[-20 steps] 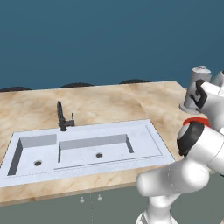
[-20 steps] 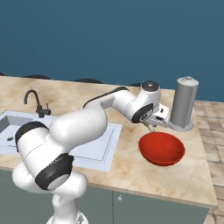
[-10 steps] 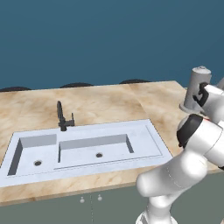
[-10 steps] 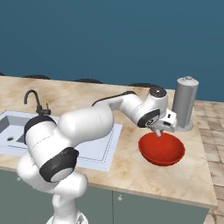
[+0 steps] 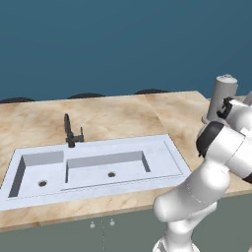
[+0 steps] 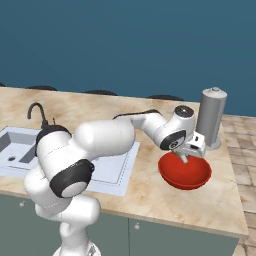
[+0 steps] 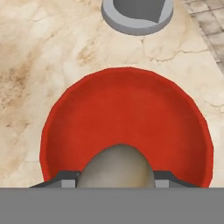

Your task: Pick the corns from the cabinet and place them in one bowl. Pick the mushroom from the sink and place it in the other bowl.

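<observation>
The red bowl (image 6: 184, 173) stands on the counter to the right of the sink (image 6: 118, 169), close in front of a grey canister. My gripper (image 6: 186, 157) hangs just above the bowl's middle, shut on the mushroom (image 6: 185, 159). In the hand view the pale beige mushroom (image 7: 118, 167) sits between the two dark fingertips (image 7: 65, 177) at the bottom, with my gripper (image 7: 117, 178) over the red bowl (image 7: 127, 109). The sink (image 5: 98, 189) has two pale basins with nothing in them and a black tap (image 5: 69, 131). The corns, the cabinet and the tan bowl are out of view.
A tall grey canister (image 6: 210, 118) stands right behind the red bowl, also seen as the grey canister (image 5: 222, 96) (image 7: 137, 13). The counter's front edge runs a short way in front of the bowl. Marble counter stretches left toward the tap (image 6: 38, 113).
The gripper has come down and a little to the right with the mushroom, from near the canister's base to just over the red bowl. Its jaws stayed shut.
</observation>
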Available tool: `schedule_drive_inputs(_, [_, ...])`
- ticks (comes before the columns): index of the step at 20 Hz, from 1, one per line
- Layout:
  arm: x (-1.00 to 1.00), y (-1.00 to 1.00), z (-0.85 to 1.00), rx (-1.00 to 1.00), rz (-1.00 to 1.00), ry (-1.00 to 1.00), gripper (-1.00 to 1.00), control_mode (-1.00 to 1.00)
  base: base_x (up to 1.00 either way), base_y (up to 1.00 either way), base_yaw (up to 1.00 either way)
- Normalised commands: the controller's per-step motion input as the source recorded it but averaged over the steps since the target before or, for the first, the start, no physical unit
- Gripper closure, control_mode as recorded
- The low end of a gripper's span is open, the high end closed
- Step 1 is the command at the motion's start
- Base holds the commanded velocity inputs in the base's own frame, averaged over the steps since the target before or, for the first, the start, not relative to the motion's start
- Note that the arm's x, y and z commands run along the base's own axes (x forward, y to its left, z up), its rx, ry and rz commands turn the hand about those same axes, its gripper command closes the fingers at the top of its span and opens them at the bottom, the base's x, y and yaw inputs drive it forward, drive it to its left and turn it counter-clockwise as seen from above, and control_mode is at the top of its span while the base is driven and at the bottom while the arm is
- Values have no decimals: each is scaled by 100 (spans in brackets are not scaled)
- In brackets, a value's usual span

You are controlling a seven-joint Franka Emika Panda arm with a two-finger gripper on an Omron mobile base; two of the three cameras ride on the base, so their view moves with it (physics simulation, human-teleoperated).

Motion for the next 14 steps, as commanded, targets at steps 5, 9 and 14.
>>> schedule_drive_inputs(5, [6,-12,-23,0,0,6,100,-100,0,0,0])
schedule_drive_inputs(9, [9,-8,-19,0,0,1,100,-100,0,0,0])
schedule_drive_inputs(14, [5,-8,-16,3,0,0,100,-100,0,0,0])
